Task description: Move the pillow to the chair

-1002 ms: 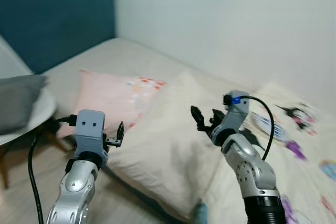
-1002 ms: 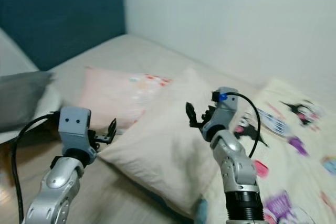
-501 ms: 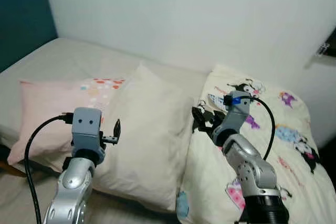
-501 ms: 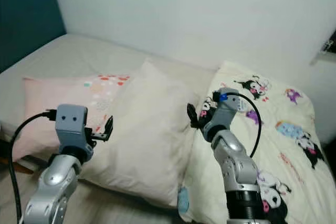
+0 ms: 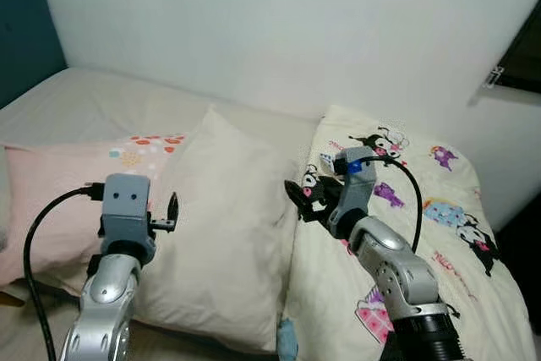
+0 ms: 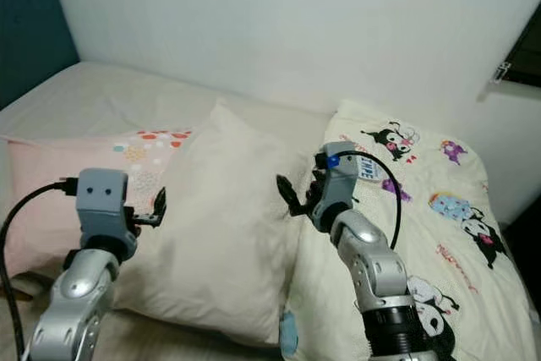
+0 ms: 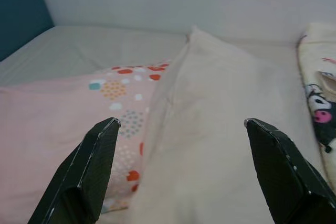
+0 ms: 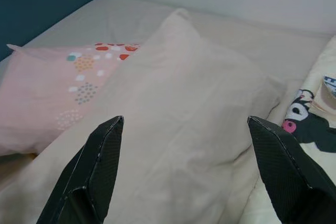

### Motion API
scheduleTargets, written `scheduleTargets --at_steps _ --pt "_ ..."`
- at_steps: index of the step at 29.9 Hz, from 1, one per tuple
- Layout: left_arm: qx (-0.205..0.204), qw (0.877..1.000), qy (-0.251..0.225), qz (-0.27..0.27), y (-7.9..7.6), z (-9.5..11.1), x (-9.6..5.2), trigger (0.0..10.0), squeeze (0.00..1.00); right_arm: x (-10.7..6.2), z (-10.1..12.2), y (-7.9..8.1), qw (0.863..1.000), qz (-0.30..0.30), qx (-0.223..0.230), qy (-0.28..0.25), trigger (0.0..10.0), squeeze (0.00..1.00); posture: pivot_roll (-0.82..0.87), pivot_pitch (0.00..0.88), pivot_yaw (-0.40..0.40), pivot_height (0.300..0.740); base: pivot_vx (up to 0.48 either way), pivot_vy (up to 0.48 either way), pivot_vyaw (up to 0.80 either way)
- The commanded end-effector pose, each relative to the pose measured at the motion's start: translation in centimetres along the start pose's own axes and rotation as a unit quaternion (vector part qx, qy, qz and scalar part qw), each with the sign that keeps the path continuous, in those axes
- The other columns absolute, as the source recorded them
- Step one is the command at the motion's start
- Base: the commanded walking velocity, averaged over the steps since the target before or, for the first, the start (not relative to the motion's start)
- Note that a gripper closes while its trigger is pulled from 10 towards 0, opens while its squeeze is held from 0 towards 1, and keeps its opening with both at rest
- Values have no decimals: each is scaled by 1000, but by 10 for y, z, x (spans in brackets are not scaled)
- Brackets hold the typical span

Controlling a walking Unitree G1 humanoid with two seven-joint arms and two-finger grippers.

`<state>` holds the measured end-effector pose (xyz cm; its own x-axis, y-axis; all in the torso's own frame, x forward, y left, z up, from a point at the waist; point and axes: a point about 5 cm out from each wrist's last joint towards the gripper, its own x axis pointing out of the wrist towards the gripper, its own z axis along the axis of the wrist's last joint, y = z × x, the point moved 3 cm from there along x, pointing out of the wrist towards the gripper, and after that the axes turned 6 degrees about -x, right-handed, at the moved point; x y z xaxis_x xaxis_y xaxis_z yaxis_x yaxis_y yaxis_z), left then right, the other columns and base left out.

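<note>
On the bed, the big cream pillow (image 5: 228,226) lies untouched, with the left gripper (image 7: 181,174) and right gripper (image 8: 186,169) both open, so moving it is not started.

cream pillow (image 5: 224,234) matt cloth; arms silver metal

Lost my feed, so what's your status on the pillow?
Left gripper and right gripper open, raised over the cream pillow, holding nothing. It lies on the bed, overlapping the pink pillow. Cartoon-print duvet alongside.

two pillows, cream pillow (image 5: 228,234), pink pillow (image 5: 59,200), one cartoon-print blanket (image 5: 423,234)
</note>
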<state>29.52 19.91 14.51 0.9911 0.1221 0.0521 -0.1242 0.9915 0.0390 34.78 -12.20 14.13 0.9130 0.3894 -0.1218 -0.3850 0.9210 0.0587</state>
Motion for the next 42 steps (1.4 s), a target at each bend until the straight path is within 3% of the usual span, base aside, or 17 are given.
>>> scheduleTargets --at_steps 1,15,21,25,30,35,39,42 --pt "12 1000 5 -6 -1 -3 0 10000 0 -3 0 -5 1000 -8 -9 2 10000 0 -77 0 -118 740 319 0 0" --pt "7 999 25 -26 -5 -10 0 10000 0 -3 -4 -6 1000 -2 -4 10 10000 0 -82 0 -116 740 235 0 0" --pt "21 995 69 -63 -7 -23 -1 10000 0 -2 -12 -17 998 -40 1 40 10000 0 -80 0 -117 715 0 0 0" --pt "53 986 124 -97 -5 -40 -5 10000 0 -3 -18 -26 996 -64 1 55 10000 0 -78 0 -118 695 0 0 0" --pt "61 978 165 -112 -4 -54 -9 10000 0 -4 -21 -30 995 -77 -6 65 10000 0 -80 0 -115 675 0 0 0" --pt "62 976 172 -120 -7 -54 -7 10000 0 -6 -22 -32 994 -83 -8 66 10000 0 -81 0 -114 660 0 0 0" --pt "47 979 156 -126 -12 -44 3 10000 0 -6 -21 -32 994 -86 -5 67 10000 0 -84 0 -113 645 0 0 0" --pt "58 977 147 -143 -15 -41 7 10000 0 -6 -20 -33 994 -87 -4 66 10000 0 -88 0 -112 635 0 0 0"
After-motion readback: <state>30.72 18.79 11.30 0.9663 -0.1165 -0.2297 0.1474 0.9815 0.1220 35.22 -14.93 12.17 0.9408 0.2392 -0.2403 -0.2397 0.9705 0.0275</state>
